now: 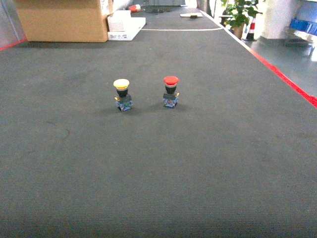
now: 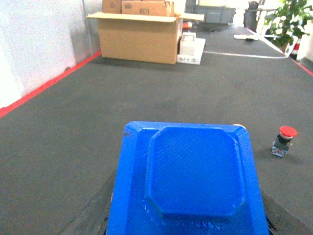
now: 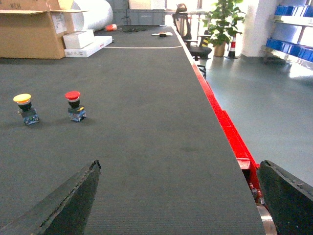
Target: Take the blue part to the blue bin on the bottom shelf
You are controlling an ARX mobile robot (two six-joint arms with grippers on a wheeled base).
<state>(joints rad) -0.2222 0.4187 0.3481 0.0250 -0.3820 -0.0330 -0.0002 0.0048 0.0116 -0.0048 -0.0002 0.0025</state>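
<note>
Pincer status, left arm: the left pincer grips a blue plastic part with a raised octagonal face, which fills the lower centre of the left wrist frame; dark fingers show at both lower edges beside the part. The part is held above the dark grey table.

Pincer status, right arm: the right pincer stands wide open and holds nothing. Its two dark fingers sit in the lower left and lower right corners of the right wrist frame, above the table near its red edge strip.

Neither pincer appears in the head frame.

Items on the table:
- Yellow-capped push-button switch, upright, left of centre in the head frame.
- Red-capped push-button switch, upright, just right of the yellow one, apart from it.
- Brown cardboard box, upper left of the head frame.
- White flat boxes, stacked just right of the cardboard box.

A green potted plant stands at the upper right, off the table.
</note>
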